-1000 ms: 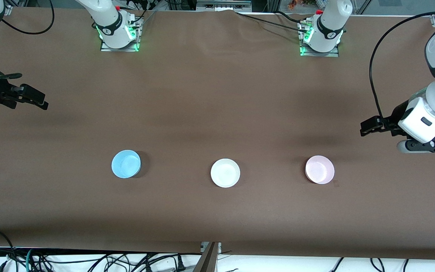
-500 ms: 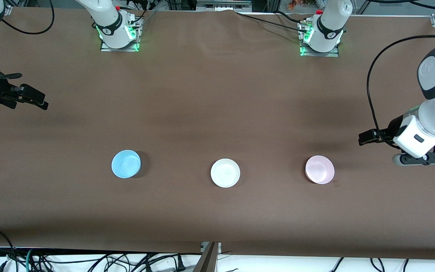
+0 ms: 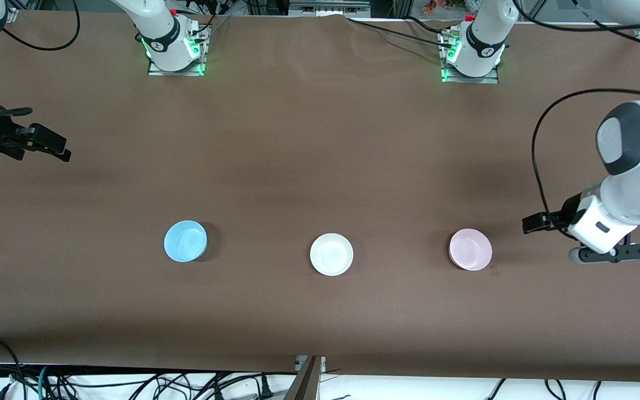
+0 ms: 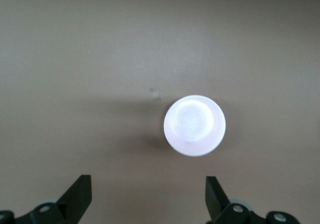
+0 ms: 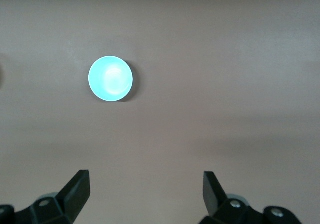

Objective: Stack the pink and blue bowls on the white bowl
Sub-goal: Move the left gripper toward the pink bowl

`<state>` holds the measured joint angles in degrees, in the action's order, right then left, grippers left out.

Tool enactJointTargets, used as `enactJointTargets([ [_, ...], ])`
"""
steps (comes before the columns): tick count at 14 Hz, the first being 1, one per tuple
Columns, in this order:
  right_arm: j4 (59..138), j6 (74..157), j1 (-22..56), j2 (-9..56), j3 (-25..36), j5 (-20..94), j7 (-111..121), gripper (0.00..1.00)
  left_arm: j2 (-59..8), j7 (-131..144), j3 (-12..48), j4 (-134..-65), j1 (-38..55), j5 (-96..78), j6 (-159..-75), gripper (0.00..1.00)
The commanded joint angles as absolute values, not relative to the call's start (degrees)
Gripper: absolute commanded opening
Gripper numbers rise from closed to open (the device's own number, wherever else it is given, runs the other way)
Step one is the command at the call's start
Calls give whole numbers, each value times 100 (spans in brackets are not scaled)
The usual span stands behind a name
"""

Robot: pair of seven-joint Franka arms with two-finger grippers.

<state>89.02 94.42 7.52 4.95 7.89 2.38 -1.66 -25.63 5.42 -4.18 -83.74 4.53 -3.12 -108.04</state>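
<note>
Bowls sit in a row on the brown table [image 3: 320,139], each apart from the next: your white bowl [image 3: 331,254] is in the middle, the pink bowl [image 3: 470,249] toward the left arm's end, the blue bowl [image 3: 185,240] toward the right arm's end. All three stand upright and unstacked.

Your left gripper [image 3: 536,223] hangs over bare table just beside the pink bowl, toward the table's end, fingers spread wide and holding nothing; its wrist view looks down on the pink bowl [image 4: 194,125].

Your right gripper [image 3: 53,146] hangs high over bare table at its own end, well apart from the blue bowl [image 5: 111,78], fingers likewise spread and empty.
</note>
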Motion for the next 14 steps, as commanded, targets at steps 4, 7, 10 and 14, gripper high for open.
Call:
enactJointTargets([
  [4,8789,9413,730,527,773,316,-123,100,-3084,483,-378,-8367,545,-185,-11407,100],
  [7,8789,9413,729,527,773,316,-123,100,-3286,483,-369,-8402,606,-132,-11750,100],
  [10,8798,9404,721,527,773,316,-123,100,-3401,483,-360,-8560,598,-62,-12153,100],
  [14,8798,9360,712,527,773,308,-123,100,-3515,483,-360,-8815,606,-62,-12559,100],
])
